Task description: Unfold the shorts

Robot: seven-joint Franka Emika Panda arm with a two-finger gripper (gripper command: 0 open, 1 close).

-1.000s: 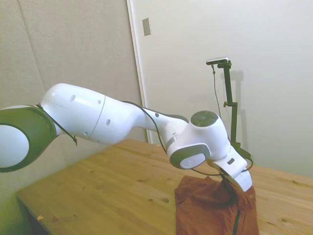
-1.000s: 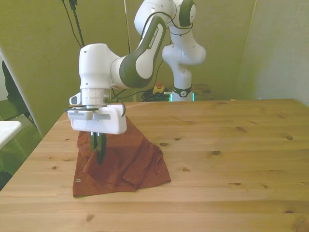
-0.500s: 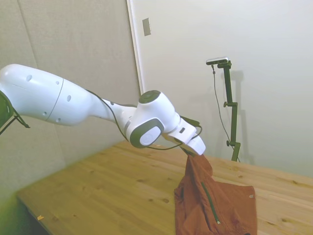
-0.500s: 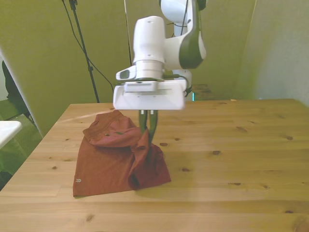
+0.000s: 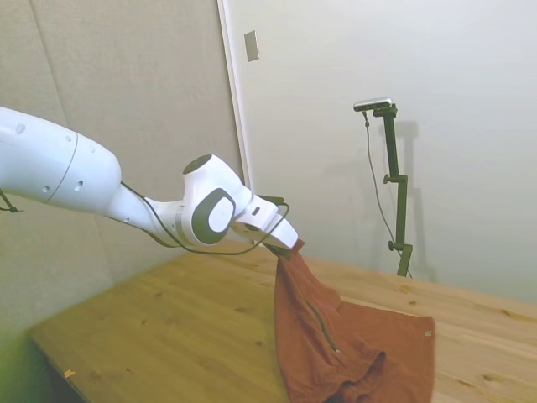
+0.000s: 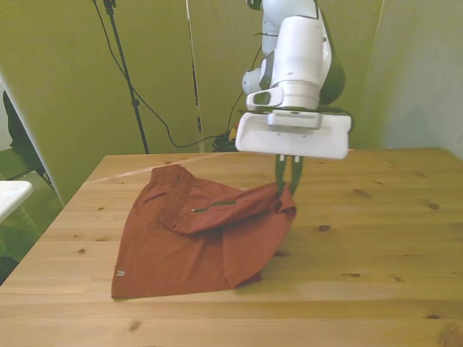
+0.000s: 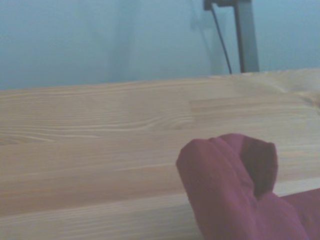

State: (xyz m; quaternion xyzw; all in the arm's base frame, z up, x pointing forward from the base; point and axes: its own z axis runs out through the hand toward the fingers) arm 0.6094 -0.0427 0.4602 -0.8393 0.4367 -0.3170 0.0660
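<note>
One pair of rust-orange shorts (image 6: 202,242) covers the half of the wooden table (image 6: 376,238) on the front view's left, most of it lying flat on the boards. Near its corner at the front view's lower left sits a small pale mark (image 6: 119,273). Further along, a bunched hem rises at the far edge, and a dark zipper line (image 6: 213,207) runs across a raised fold toward the front view's right. That fold climbs to a pinched corner held above the table by the gripper (image 6: 287,189), whose two dark fingers are closed together on the fabric. Below the lifted corner the cloth drapes down and tucks under itself, leaving a shadowed gap over the wood.

In the side view the white arm (image 5: 126,206) reaches in from the picture's left, and the shorts (image 5: 352,353) hang from the gripper (image 5: 292,249) in a steep sheet, the zipper (image 5: 320,323) slanting down it. A small pale tag (image 5: 427,333) shows at the far corner lying on the table (image 5: 168,327).

In the wrist view a rolled lip of reddish fabric (image 7: 235,190) stands up over the table (image 7: 90,150).
</note>
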